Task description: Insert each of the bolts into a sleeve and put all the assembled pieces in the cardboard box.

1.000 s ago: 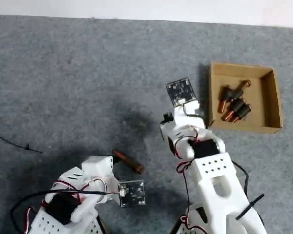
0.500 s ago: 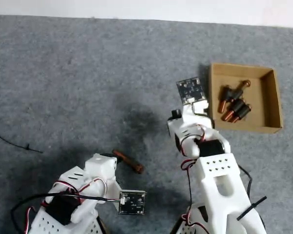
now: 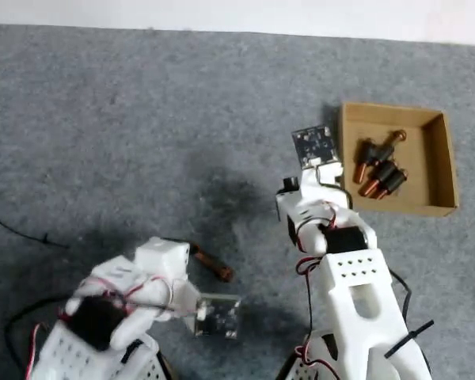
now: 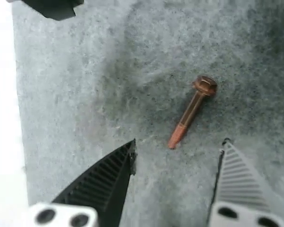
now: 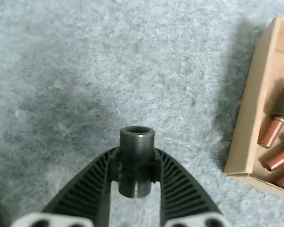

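Note:
A copper bolt (image 3: 210, 264) lies on the grey carpet just beyond my left arm (image 3: 134, 293). In the left wrist view the bolt (image 4: 191, 112) rests on the carpet ahead of my left gripper (image 4: 179, 144), which is open, the threaded end lying between the two fingertips. My right gripper (image 5: 137, 158) is shut on an upright black sleeve (image 5: 137, 146), held above the carpet beside the cardboard box (image 5: 255, 113). In the high view the right arm (image 3: 321, 222) stands just left of the cardboard box (image 3: 396, 208), which holds four assembled pieces (image 3: 378, 170).
A thin black wire (image 3: 32, 235) lies on the carpet at the far left. A white wall strip (image 3: 237, 14) runs along the carpet's far edge. Open carpet (image 3: 142, 119) spreads across the middle and back left.
My right arm has swung to the right, closer to the box, with the sleeve in its grip. My left arm has shifted slightly over the bolt, which has not moved.

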`<move>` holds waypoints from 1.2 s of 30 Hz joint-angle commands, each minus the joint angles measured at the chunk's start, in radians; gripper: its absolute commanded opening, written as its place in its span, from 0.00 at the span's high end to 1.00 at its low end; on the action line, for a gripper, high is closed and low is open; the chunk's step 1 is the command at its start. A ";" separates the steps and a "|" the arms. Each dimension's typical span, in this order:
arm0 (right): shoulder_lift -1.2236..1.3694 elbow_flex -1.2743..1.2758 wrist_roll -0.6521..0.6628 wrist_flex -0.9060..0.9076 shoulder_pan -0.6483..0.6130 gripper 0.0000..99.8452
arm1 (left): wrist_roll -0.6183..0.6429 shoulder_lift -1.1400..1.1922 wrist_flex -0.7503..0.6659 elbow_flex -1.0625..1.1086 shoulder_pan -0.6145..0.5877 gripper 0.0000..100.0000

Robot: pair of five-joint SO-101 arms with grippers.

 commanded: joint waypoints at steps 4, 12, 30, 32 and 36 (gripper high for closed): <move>-0.035 -0.010 0.003 -0.036 0.019 1.00 | -0.008 0.650 -0.150 -0.153 0.085 0.73; -0.035 0.021 0.003 -0.120 0.071 1.00 | -0.055 0.918 -0.342 -0.153 0.147 0.74; -0.033 0.064 0.003 -0.151 0.087 1.00 | -0.051 1.262 -0.503 -0.326 0.039 0.74; -0.033 0.067 0.003 -0.160 0.085 1.00 | -0.051 1.221 -0.419 -0.354 0.050 0.74; -0.033 0.088 0.003 -0.200 0.088 1.00 | -0.051 1.066 -0.308 -0.366 0.071 0.74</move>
